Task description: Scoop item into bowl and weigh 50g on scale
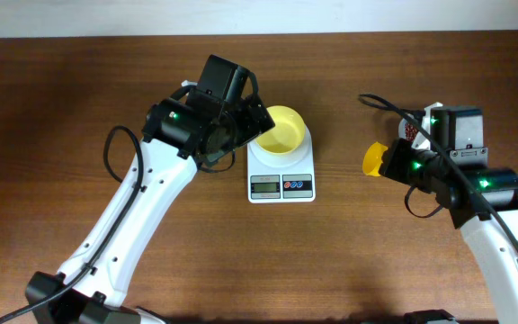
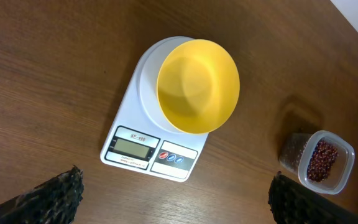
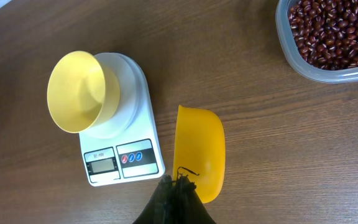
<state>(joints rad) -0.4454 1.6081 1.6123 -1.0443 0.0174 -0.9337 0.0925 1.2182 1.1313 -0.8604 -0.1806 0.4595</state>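
An empty pale-yellow bowl (image 1: 281,130) sits on a white scale (image 1: 281,185) mid-table. The left gripper (image 2: 176,176) hovers just left of it, jaws wide apart. The right gripper (image 3: 178,186) is clamped on 1 empty yellow scoop (image 3: 201,149), near a clear container (image 3: 316,71) of red-brown beans (image 3: 331,31).

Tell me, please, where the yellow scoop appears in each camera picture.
Overhead: yellow scoop at middle right, right of the scale.
Left wrist: not in it.
Right wrist: lower middle, right of the scale.
Shared landmark: the scale with the bowl on it.
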